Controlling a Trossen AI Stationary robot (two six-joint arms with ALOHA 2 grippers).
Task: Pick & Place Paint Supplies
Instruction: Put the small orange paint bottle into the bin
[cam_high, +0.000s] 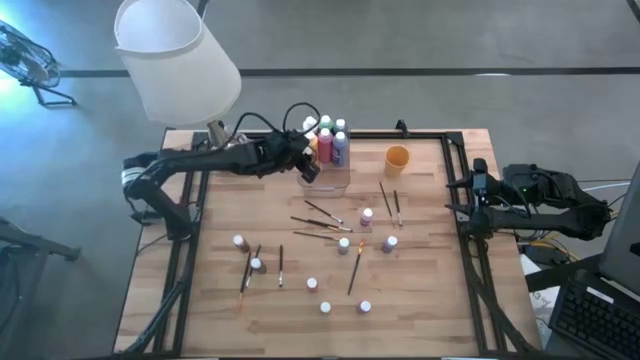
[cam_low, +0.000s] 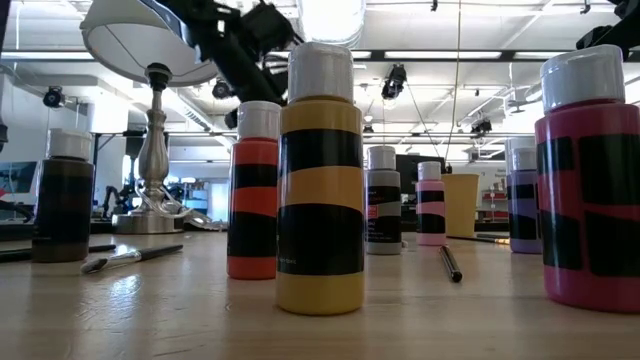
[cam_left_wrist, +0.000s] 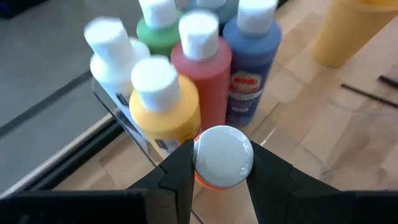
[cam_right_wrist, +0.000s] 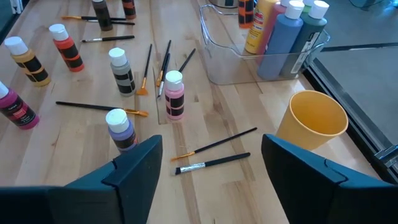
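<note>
While its body stays in view, an orange bottle's white cap (cam_left_wrist: 224, 155) sits clamped in the left tool (cam_left_wrist: 221, 180).

A yellow bottle (cam_low: 320, 180) with black stripes and a white cap is seen. An orange cup (cam_right_wrist: 312, 120) and a clear box (cam_right_wrist: 249, 59) are seen.

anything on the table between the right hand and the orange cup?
Right wrist view: bare wood between the open right hand and the small orange plastic cup. Two thin dark-handled paintbrushes lie beside that stretch, towards the pink-labelled paint bottle.
</note>
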